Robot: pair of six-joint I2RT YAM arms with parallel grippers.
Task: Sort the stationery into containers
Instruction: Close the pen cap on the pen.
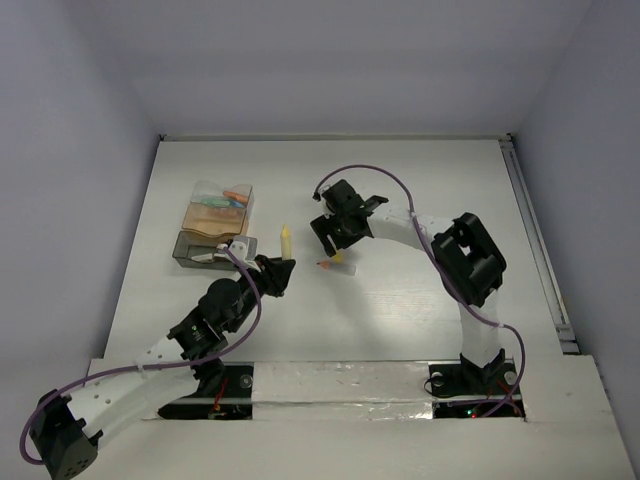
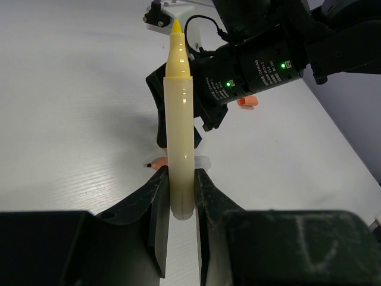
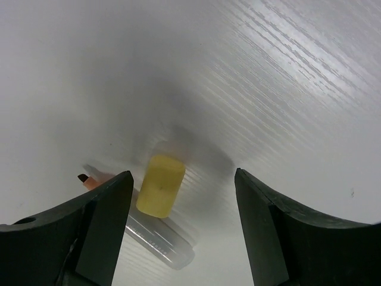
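Left gripper [image 2: 178, 196] is clamped tight on the butt of a pale yellow, uncapped felt marker [image 2: 178, 119], whose pointed tip aims upward. We see the right gripper [image 3: 181, 179] hanging over the white table [image 3: 268, 71] with its jaws spread wide, gripping nothing. Between the jaws and touching neither, a short yellow cylindrical cap [image 3: 159, 186] rests against a clear plastic tube [image 3: 164, 241]. The tube is the barrel of an uncapped marker with an orange front end and a black tip [image 3: 89, 180]. A small orange cap [image 2: 249, 102] lies on the table farther off. Left of both grippers, the clear plastic box with tan compartments [image 1: 215, 222] holds several coloured pieces [image 1: 225, 200], and its grey section [image 1: 195, 250] forms the near end.
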